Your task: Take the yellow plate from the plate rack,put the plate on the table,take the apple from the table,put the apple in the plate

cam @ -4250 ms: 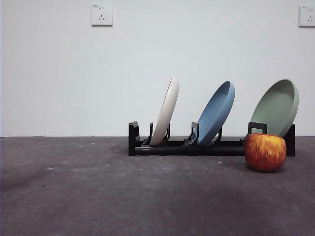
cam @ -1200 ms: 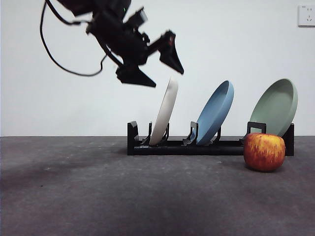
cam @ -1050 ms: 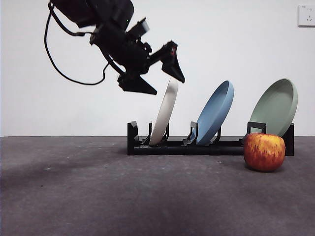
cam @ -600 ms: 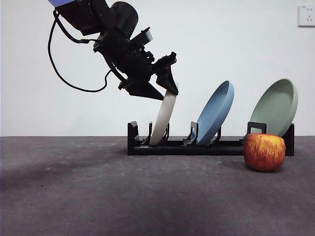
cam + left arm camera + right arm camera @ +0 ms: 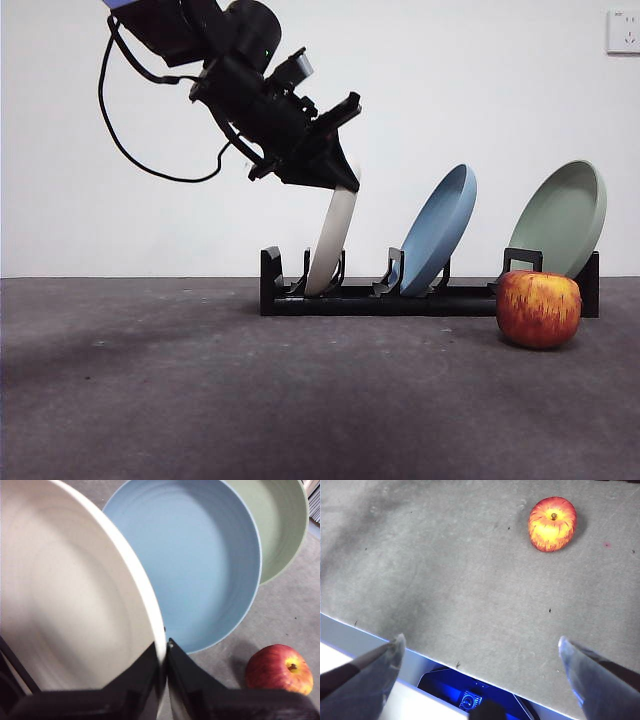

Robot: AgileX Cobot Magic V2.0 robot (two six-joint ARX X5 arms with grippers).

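The left gripper (image 5: 335, 175) had its black jaws clamped on the top rim of the matte cream plate (image 5: 330, 245), seated in the black pronged rack (image 5: 430, 298); lifting it clear seemed next.

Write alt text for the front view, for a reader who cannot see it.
The left tool is clamped on the top rim of the yellow plate, which stands in the black plate rack on the table. A blue plate and green plate stand alongside it; the apple sits in front.
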